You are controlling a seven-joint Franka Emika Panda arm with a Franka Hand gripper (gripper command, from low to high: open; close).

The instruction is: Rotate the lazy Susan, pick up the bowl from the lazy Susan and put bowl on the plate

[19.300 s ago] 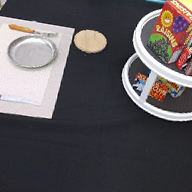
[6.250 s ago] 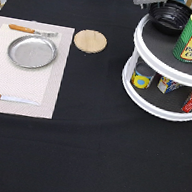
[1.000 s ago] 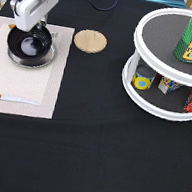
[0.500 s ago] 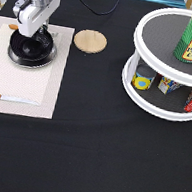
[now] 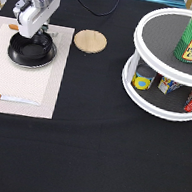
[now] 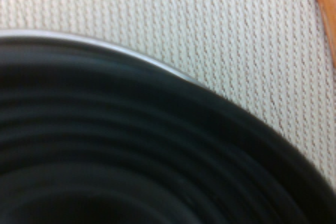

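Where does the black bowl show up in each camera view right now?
Exterior view: the bowl sits at the left, on the plate on the placemat, under the hand.
Wrist view: the bowl fills most of the picture.
Shared landmark: the woven placemat; the plate shows as a silver sliver at the bowl's edge.

We see a glossy black ridged bowl point(image 5: 31, 50), apparently over a silver rim point(image 6: 161, 64), on a cream woven mat point(image 5: 30, 85).

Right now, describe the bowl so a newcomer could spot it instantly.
Find the pale placemat at the exterior view's left. At its upper end, under the gripper, the bowl sits on the plate, hiding all but a sliver of rim. It is glossy black, round, ridged inside, unlike the wooden coaster beside the mat.
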